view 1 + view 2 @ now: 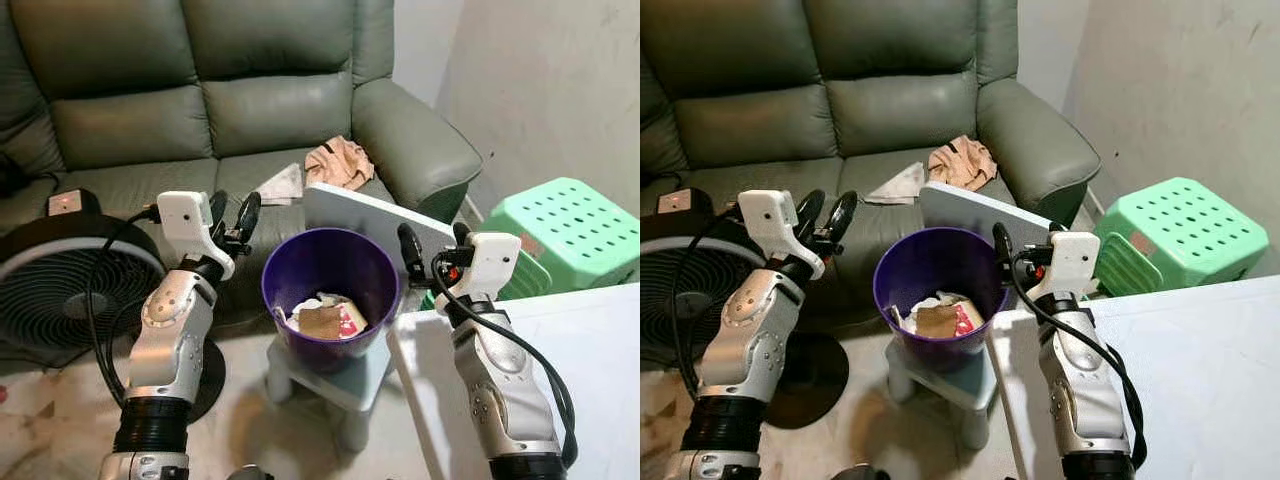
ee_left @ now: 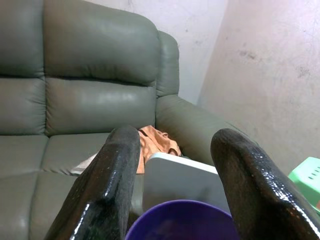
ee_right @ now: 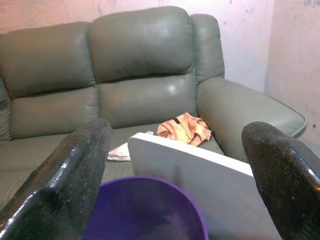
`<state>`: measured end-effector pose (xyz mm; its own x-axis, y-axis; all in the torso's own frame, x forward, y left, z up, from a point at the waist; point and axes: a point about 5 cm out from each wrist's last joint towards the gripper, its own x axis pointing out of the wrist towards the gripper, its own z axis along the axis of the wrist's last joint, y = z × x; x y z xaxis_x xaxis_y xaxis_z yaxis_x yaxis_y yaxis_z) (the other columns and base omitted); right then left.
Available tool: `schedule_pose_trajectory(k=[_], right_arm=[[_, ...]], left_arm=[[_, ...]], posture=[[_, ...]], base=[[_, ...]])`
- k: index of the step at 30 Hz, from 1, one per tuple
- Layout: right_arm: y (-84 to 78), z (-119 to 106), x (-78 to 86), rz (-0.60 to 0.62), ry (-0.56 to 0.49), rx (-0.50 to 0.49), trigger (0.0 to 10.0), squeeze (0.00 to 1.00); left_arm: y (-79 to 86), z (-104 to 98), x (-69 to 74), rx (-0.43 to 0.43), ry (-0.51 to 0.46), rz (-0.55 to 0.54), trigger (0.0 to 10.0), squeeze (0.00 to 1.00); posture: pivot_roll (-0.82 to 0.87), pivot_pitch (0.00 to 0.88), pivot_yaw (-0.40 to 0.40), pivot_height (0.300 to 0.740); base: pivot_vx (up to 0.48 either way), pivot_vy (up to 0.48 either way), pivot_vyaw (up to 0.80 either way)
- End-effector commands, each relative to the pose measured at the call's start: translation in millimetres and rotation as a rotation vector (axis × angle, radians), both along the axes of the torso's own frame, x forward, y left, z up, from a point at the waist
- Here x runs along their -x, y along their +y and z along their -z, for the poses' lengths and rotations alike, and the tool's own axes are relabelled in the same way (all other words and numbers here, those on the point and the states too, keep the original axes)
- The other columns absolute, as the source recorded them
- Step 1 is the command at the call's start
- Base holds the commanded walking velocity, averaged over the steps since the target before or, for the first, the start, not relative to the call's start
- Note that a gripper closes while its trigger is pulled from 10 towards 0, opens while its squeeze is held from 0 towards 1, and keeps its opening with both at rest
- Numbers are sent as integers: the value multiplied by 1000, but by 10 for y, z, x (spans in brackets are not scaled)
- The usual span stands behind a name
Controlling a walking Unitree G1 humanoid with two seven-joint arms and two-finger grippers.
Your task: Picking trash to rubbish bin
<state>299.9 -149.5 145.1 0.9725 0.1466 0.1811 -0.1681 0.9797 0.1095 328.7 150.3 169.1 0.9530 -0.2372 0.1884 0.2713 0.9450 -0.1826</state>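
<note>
1. No legible brand, label or writing is made out on any item; print on the red-and-white wrapper inside the bin is too small to read.
2. The rubbish bin [image 1: 330,290] is recorded as a round purple plastic bucket, upright, set on a small pale stool [image 1: 335,385] on the floor in front of the green sofa [image 1: 200,110].
3. Trash [image 1: 325,318] is seen lying at the bottom of the bin: a brown cardboard piece, white paper and a red-and-white wrapper, heaped together.
4. A crumpled tan-orange cloth [image 1: 340,162] and a flat pale paper [image 1: 280,183] are noted on the sofa seat, behind the bin and well apart from both grippers.
5. A white board [image 1: 375,225] is seen tilted just behind the bin, touching or nearly touching its rim; which cannot be told.
6. The left gripper [image 1: 234,214] is held raised just beside the bin's left rim, its fingers spread apart and nothing between them.
7. The right gripper [image 1: 434,243] is held just beside the bin's right rim, fingers wide apart, nothing held.
8. The bin is thus placed between the two grippers, slightly below them.
9. A black fan [image 1: 60,290] is noted at the left, a green perforated stool [image 1: 565,230] at the right, and a white table surface [image 1: 590,380] under the right arm.
</note>
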Motion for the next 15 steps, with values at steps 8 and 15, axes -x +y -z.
schedule_pose_trajectory(k=[8,15], right_arm=[[-48,-19,-33,13,-7,20,10000,0],[-23,-27,-38,-1,-15,22,10000,0]], left_arm=[[90,-31,-30,15,27,-56,10000,0],[102,-35,-68,21,36,-71,10000,0]], posture=[[58,9,1,715],[49,0,-7,715]], base=[[0,179,0],[0,388,0]])
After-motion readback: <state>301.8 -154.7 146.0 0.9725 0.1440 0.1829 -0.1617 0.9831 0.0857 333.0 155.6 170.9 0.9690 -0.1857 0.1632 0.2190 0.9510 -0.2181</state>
